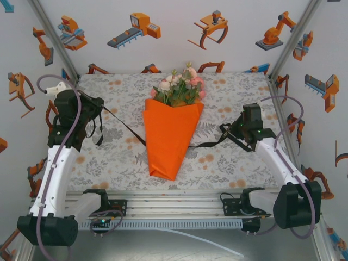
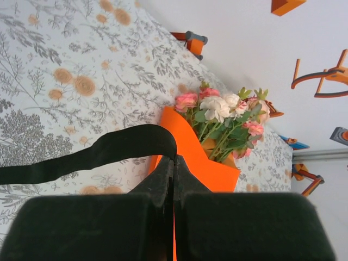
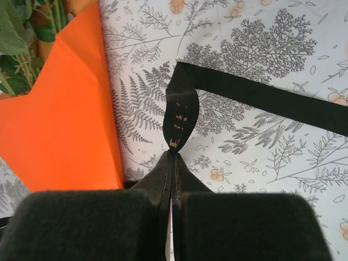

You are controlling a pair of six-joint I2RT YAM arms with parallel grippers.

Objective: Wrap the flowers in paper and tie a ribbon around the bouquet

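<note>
— Centre of the tablecloth (image 1: 109, 157), seen from overhead: the bouquet (image 1: 169, 136) lies flat, its tip toward the arms' bases and its wide rim toward the back wall.
— What's inside it?
— The flowers (image 1: 179, 87), pink, white and peach heads with green leaves, stand out past the rim. The orange paper (image 1: 168, 152) is folded round them as a cone, and the stems are hidden within.
— And the ribbon (image 1: 124, 128)?
— Black and thin. It runs from the left gripper (image 1: 99, 107) down to the cone's left edge and slips out of sight there. It comes out again at the right edge and carries on to the right gripper (image 1: 229, 132). The overhead camera gives you that whole line.
— The wrist cameras?
— They give the grips. On the left wrist, the fingers are pressed together, pinching the ribbon, which arches away to the left above the cloth. The blossoms and the notched rim sit beyond.
— Right wrist?
— Jaws tight on a fold of ribbon, with faint light lettering showing on it, too small to read. The cone's orange edge lies just to the left.
</note>
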